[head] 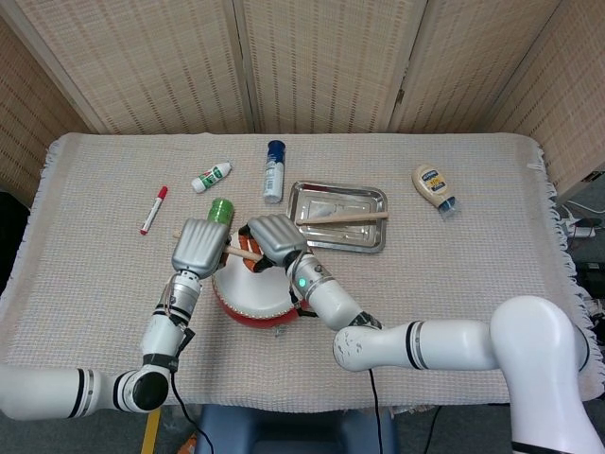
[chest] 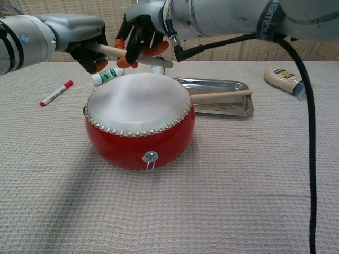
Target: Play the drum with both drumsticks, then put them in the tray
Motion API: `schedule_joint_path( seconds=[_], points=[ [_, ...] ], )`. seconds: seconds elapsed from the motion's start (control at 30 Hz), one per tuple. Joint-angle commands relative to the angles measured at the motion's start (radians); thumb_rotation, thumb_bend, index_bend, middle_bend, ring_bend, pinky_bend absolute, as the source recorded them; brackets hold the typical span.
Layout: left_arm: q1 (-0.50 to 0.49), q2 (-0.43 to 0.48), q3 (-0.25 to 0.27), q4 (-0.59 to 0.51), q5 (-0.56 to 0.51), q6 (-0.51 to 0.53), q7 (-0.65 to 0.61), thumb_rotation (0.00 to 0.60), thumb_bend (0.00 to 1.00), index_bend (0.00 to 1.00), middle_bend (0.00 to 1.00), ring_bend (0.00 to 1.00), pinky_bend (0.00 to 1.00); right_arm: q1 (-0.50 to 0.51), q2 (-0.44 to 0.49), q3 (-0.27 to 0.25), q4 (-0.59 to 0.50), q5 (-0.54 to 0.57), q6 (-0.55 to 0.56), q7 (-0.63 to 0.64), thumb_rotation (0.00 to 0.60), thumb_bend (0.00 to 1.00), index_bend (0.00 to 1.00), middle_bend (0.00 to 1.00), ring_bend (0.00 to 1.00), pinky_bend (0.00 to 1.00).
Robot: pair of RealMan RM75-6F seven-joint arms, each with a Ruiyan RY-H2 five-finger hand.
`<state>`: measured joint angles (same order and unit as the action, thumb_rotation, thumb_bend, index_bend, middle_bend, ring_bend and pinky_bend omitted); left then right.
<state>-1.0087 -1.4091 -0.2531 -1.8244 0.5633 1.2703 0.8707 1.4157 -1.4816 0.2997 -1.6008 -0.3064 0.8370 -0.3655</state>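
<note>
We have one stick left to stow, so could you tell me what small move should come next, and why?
Probably the right hand should close its fingers on the stick above the drum. The left hand holds that stick by one end, and the right hand's fingers already curl around its middle. The other stick lies in the tray.
</note>
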Motion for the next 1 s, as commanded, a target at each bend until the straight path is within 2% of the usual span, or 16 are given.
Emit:
schedule_joint_path(
  seconds=[0.03,0.27,0.57,0.83,1.0],
  points=[
    [0.003,-0.001,0.006,0.002,0.016,0.006,-0.004,0.6,0.57,0.78,0.95,0.94,1.0,-0.011,-0.006,0.008,0.005,-0.012,0.007,0.012,0.6,0.41,0.76,0.71,0.86,1.0],
    [0.01,-0.002,0.016,-0.006,0.055,0.019,-0.007,0.6,0.57,0.67,0.88,0.88,1.0,-0.041,-0.025,0.022,0.018,-0.072,0.019,0.045,0.6,0.41,0.87,0.77,0.89,1.0],
    [0.019,-0.006,0.022,-0.007,0.096,0.036,-0.008,0.6,0.54,0.46,0.72,0.75,1.0,-0.081,-0.045,0.038,0.032,-0.153,0.038,0.083,0.6,0.41,0.99,0.84,0.92,1.0],
    [0.027,-0.008,0.027,-0.004,0.117,0.04,-0.005,0.6,0.53,0.38,0.61,0.65,1.0,-0.113,-0.055,0.047,0.041,-0.219,0.042,0.108,0.6,0.41,1.0,0.87,0.93,1.0],
    [0.031,-0.003,0.025,-0.005,0.121,0.034,-0.007,0.6,0.51,0.31,0.53,0.58,0.92,-0.135,-0.061,0.049,0.041,-0.271,0.055,0.121,0.6,0.39,1.0,0.9,0.94,1.0]
  ],
)
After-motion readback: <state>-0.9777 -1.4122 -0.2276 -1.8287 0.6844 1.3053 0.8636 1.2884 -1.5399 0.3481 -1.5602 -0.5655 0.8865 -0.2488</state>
